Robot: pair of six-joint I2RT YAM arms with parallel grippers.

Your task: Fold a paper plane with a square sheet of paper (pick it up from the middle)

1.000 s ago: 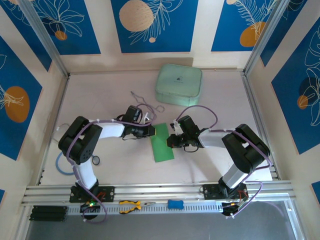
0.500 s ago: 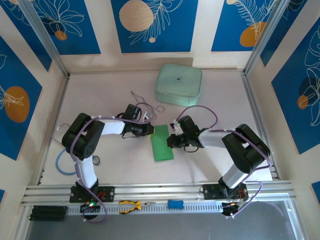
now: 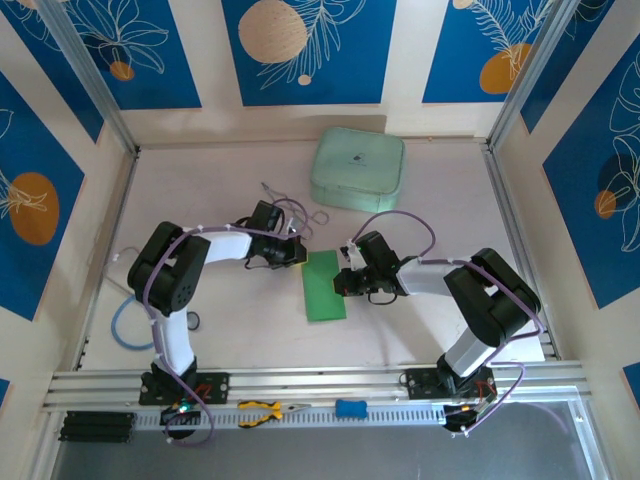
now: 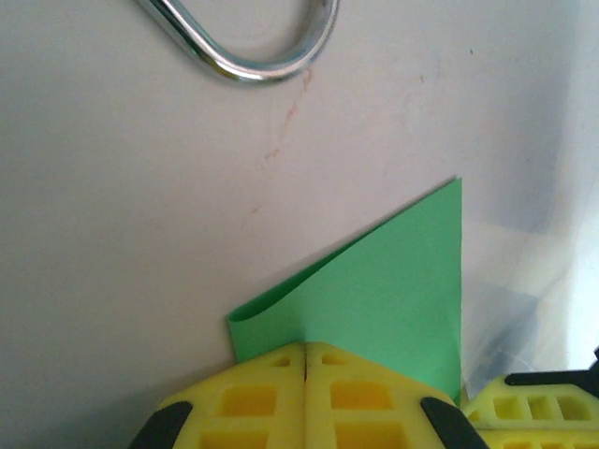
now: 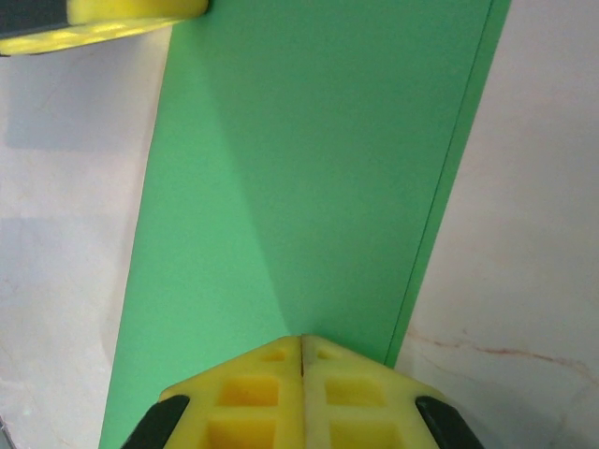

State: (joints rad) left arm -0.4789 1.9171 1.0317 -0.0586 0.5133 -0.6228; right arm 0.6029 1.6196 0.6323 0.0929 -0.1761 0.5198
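One green sheet of paper (image 3: 325, 287), folded to a narrow upright strip, lies flat on the pale worktop (image 3: 420, 330) at the middle of the cell, between the two arms. In the right wrist view the green sheet of paper (image 5: 309, 187) shows two layers, the lower one edging out as a thin band along its right side, with a faint diagonal shade across the upper face. In the left wrist view the green sheet of paper (image 4: 384, 290) has a corner turned over, giving a triangular flap with a soft, rolled fold along its left edge. Left hand (image 3: 299, 255) sits at the far left corner of the strip; its yellow fingers are pressed together with only a seam between them, tips at the base of the flap (image 4: 305, 348), and whether paper is nipped in the seam cannot be told. Right hand (image 3: 344, 283) meets the strip's right edge about midway; its fingers are likewise pressed together, tips resting on the paper (image 5: 301, 341). A yellow finger of the left hand enters the top left of the right wrist view, over the paper's corner. Chrome wire loop (image 4: 253, 51) lies on the worktop beyond the left hand. Mint-green rounded case (image 3: 357, 168) stands well apart, toward the far wall. Yellow-handled pliers (image 3: 262, 411) and a small blue object (image 3: 350, 408) lie on the near rail
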